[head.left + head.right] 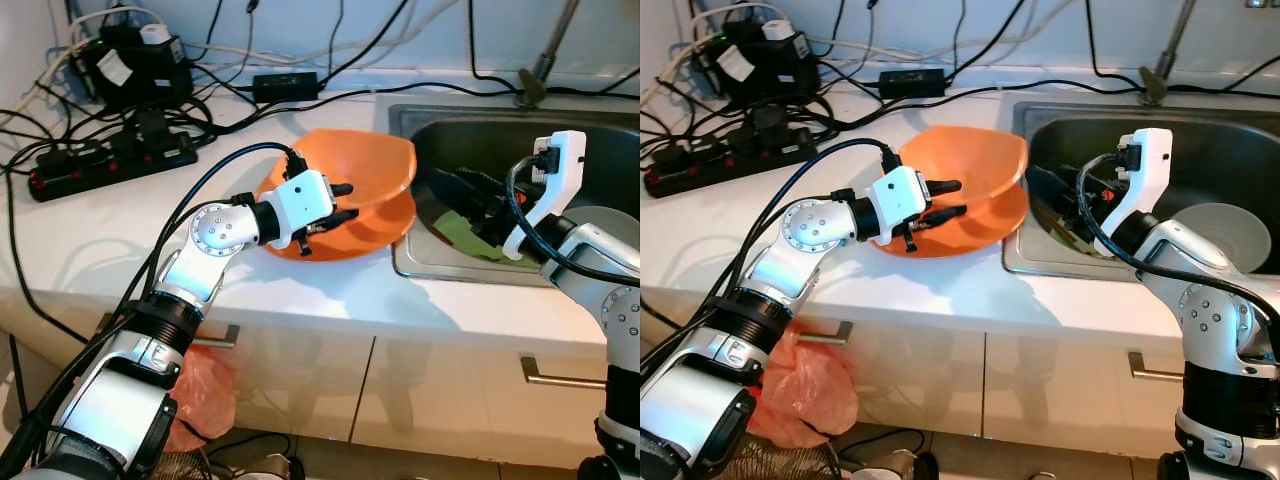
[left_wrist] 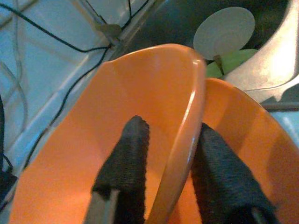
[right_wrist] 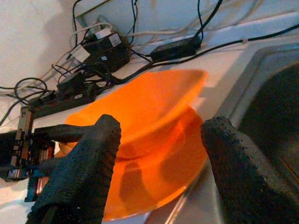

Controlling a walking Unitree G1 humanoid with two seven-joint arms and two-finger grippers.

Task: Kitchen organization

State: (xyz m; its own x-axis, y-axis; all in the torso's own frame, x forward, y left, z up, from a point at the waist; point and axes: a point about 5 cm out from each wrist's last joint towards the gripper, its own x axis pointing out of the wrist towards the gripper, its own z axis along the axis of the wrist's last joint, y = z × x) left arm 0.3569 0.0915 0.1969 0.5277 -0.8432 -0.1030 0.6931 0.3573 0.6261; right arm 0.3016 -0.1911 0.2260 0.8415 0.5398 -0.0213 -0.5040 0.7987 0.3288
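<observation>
Upper orange bowl (image 1: pixel 365 165): tilted, resting in a lower orange bowl (image 1: pixel 385 228) on the white table (image 1: pixel 120 230), just beside the steel sink (image 1: pixel 420 262). Left claw (image 1: pixel 338 202): clamped on the upper bowl's near rim, one finger inside, one outside. Right claw (image 3: pixel 159 154): fingers spread, holding nothing, over the sink, facing the bowls. Sink contents: white plate (image 1: pixel 1228 235), green cloth (image 1: pixel 468 238). Table rear: power strip (image 1: pixel 110 165), tangled cables.

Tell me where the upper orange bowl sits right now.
The upper orange bowl sits tilted in the lower orange bowl on the counter, beside the sink, its rim between the left gripper fingers.
</observation>
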